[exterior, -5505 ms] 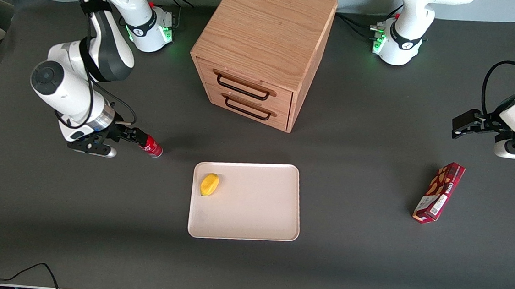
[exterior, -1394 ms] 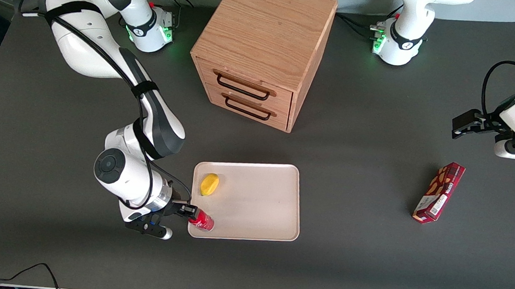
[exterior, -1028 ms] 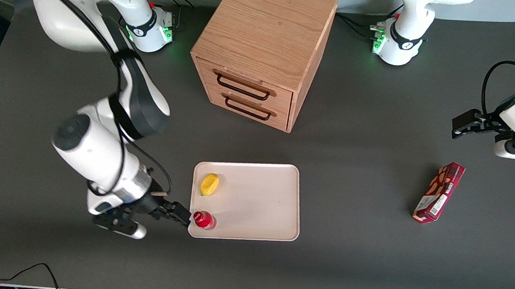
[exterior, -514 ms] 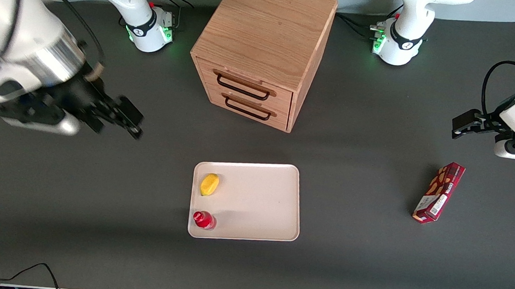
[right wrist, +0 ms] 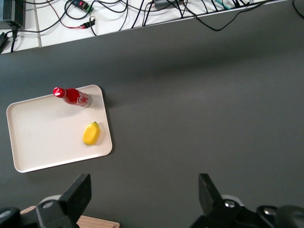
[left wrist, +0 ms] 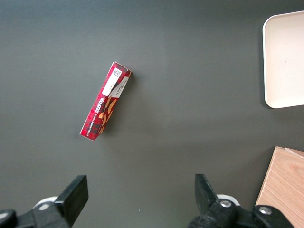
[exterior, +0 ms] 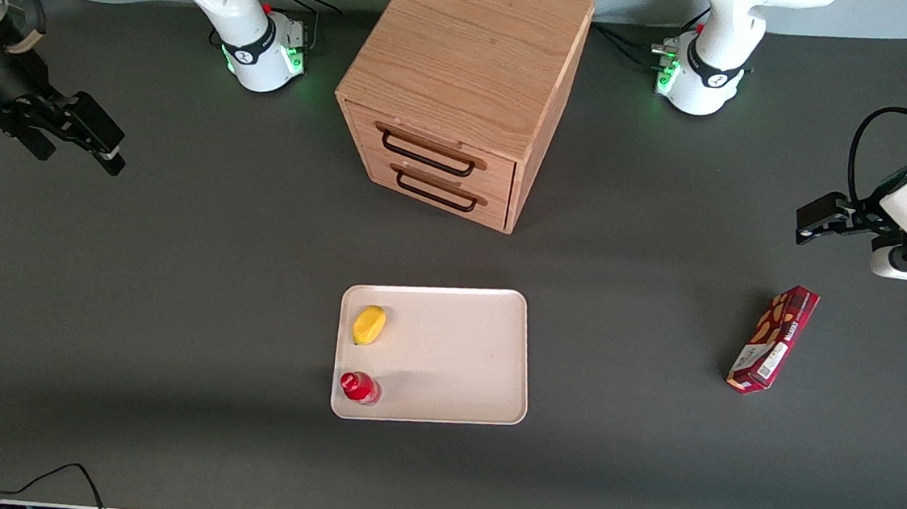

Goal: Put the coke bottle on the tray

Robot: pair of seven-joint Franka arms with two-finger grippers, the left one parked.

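The coke bottle (exterior: pixel 359 388) (right wrist: pixel 72 96), small and red with a red cap, stands upright on the cream tray (exterior: pixel 453 360) (right wrist: pixel 38 137), in the tray corner nearest the front camera on the working arm's side. My right gripper (exterior: pixel 94 141) (right wrist: pixel 145 192) hangs high above the working arm's end of the table, far from the tray. It is open, with nothing between its black fingers (right wrist: pixel 78 192).
A yellow lemon-like object (exterior: pixel 369 325) (right wrist: pixel 91 133) lies on the tray, farther from the front camera than the bottle. A wooden drawer cabinet (exterior: pixel 458 93) stands farther back. A dark red snack box (exterior: pixel 773 339) (left wrist: pixel 105 105) lies toward the parked arm's end.
My gripper carried the bottle to the tray, let it go there standing upright, then rose and drew away toward the working arm's end of the table.
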